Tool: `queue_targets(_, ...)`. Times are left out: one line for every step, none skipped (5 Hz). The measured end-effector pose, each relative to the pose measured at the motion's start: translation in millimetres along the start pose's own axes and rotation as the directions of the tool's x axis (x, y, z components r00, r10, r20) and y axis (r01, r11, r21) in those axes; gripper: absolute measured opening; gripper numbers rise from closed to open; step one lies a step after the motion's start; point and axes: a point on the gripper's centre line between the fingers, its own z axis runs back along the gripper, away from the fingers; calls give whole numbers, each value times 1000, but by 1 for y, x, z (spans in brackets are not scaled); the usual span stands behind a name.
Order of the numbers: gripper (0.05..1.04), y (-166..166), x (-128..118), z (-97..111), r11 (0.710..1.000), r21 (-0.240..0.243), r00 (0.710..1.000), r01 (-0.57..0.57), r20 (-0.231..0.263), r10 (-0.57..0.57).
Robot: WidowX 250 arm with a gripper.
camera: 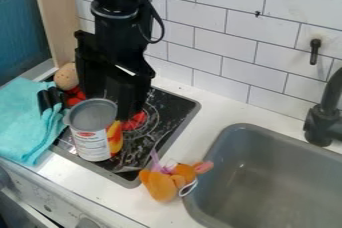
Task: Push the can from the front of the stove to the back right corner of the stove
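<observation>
- Can [92, 134]: upright on hob [145, 160], L part, nr front edge. Gripper [124, 103] is just behind/beside it, over the hob; contact can't be made out.
- Gripper state: can't tell if spread, pressed together or pinching.
- Risk, my read: low sideways drift of gripper could clip can's rim & tip it, poss. over hob's front edge.
- Towel [25, 122] lies by hob's L edge, close to can; a snag there could drag cloth into can & upset it.
- Plush toy [167, 182], orange, is on counter [220, 107] off hob's front R corner, right by sink [235, 128] rim; a bump to the R could drop it in.
- Tan round thing [67, 76] nr hob's back L corner; might roll if knocked.
- Label: white panel w/ red patch up top & lines of small print, plus red/yellow area on R side. No wording given. No other writing I can make out.
</observation>
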Motion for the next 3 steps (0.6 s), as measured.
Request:
queue_targets(1008, -2, -4, -8, 1000, -6, 1000, 10, -30, -10)
queue_targets(1008, -4, -26, -16, 996, -30, 995, 80, -50, -81)
queue_targets(1008, 17, -42, -11, 999, -33, 998, 38, -56, -40)
